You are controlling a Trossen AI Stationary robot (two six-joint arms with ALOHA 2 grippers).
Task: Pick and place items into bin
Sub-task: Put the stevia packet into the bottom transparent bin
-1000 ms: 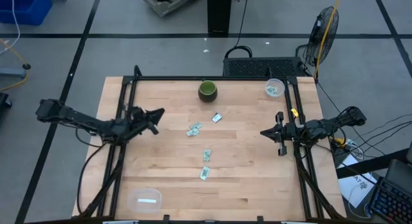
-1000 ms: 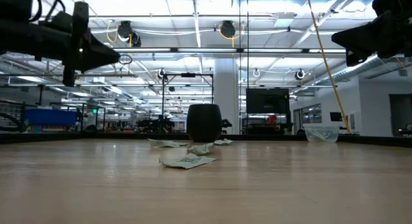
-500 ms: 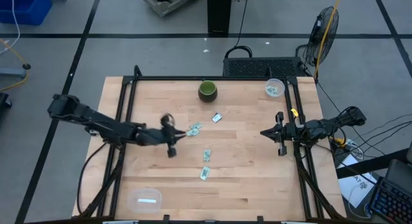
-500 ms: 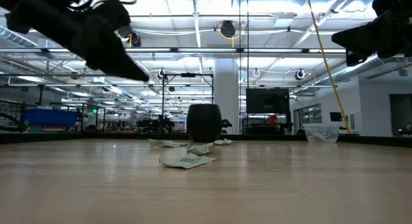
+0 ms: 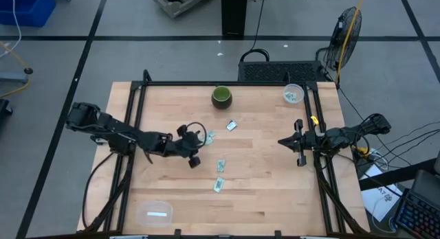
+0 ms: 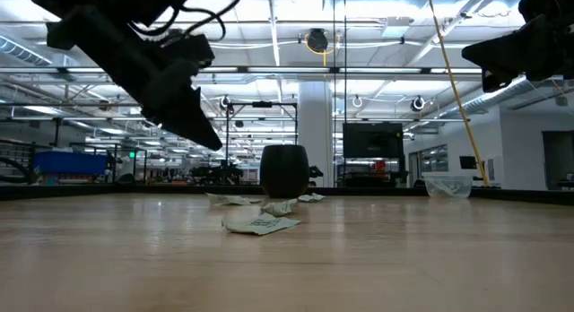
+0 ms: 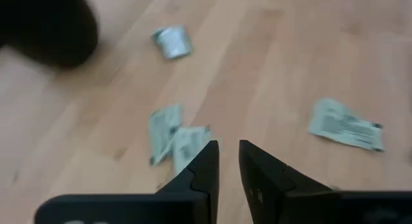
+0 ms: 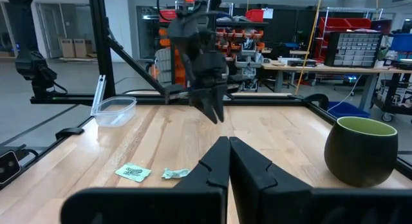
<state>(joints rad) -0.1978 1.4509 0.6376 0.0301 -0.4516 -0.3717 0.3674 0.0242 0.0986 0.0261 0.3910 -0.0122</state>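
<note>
High view: left gripper [image 5: 194, 160] reached out over the middle of the wooden table [image 5: 268, 198], just beside the nearest packet [image 5: 207, 137]. Aimed there probably because that packet lies closest along the arm's reach. Three more packets loose on the wood: one by the dark green bowl [image 5: 221, 97] at [image 5: 232, 126], two nearer the front at [image 5: 221, 165] and [image 5: 218, 185]. Clear tub [image 5: 155, 213] at the front left corner, holding one pale piece, so likely the bin. Small clear cup [image 5: 293, 95] at the far right, with something green inside. Right gripper [image 5: 293, 141] parked at the right edge, out of the way.

Low view: left gripper [image 6: 208, 140] tilted nose-down, well clear of the wood, not yet touching anything. Packets [image 6: 260, 224] flat on the tabletop in front of the bowl [image 6: 284, 171].

Left wrist view: fingers [image 7: 199, 172] parted by a narrow gap, nothing between them. Directly beyond the tips, two overlapping packets [image 7: 172, 137]; another [image 7: 346, 125] well apart to one side. Judged: a narrow stance suited to thin flat wrappers, lined up for a descent.

Right wrist view: own fingers [image 8: 219, 161] pressed together, empty. Across the table, the left gripper [image 8: 215, 114] above two packets [image 8: 133, 172], with the clear tub [image 8: 116, 110] behind it.
</note>
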